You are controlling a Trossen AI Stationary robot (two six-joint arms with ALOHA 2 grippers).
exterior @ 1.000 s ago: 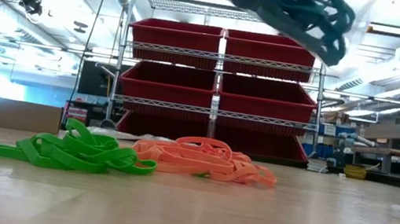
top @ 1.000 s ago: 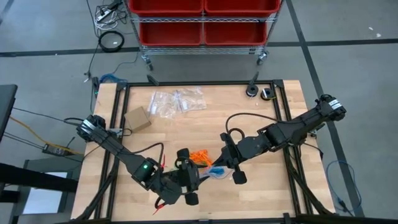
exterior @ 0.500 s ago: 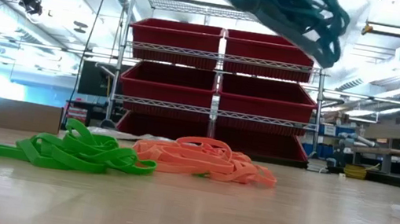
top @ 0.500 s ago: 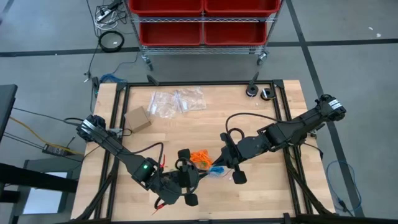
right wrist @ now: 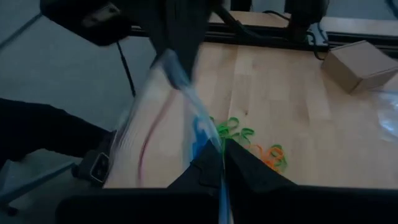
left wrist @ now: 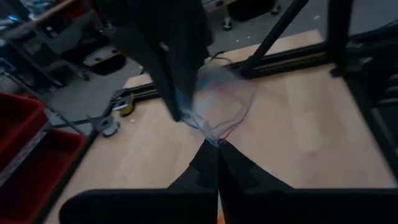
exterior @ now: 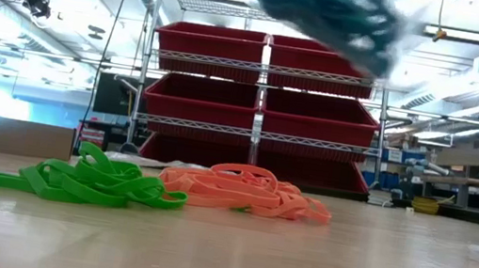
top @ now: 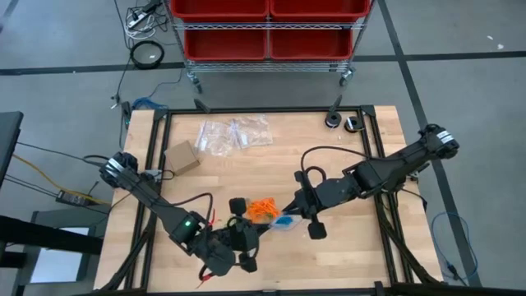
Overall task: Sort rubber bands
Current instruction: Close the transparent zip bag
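A clear plastic bag [top: 283, 224] with blue rubber bands [right wrist: 199, 134] inside is held up over the table's middle between both grippers. My left gripper [left wrist: 217, 146] is shut on one edge of the bag. My right gripper [right wrist: 221, 150] is shut on the opposite edge. In the low view the blue clump [exterior: 325, 9] hangs high and blurred. Below it, a green pile [exterior: 80, 182] and an orange pile [exterior: 245, 192] of bands lie on the wood. The orange pile [top: 263, 208] also shows from above. My left gripper pinches a thin edge of the clear bag [left wrist: 214, 138] between its two fingertips, coming nearly level from the table's left. The bag is lifted clear of the table. My right gripper pinches the bag's other edge [right wrist: 214, 142] between its fingertips, slanting down from the table's right. The film stretches away from it toward the other gripper.
A cardboard box [top: 182, 156] and several empty clear bags [top: 234, 133] lie at the table's far left part. Two small rolls [top: 341, 121] sit at the far right. A rack of red bins [top: 267, 29] stands beyond the far edge. Black frame rails [top: 160, 164] line the table's sides.
My left gripper has shut on the bag's edge and rolled a little where it stands. The bag of blue bands has swung in the air; in the low view the clump has drifted leftward and blurred. The piles on the table have stayed put.
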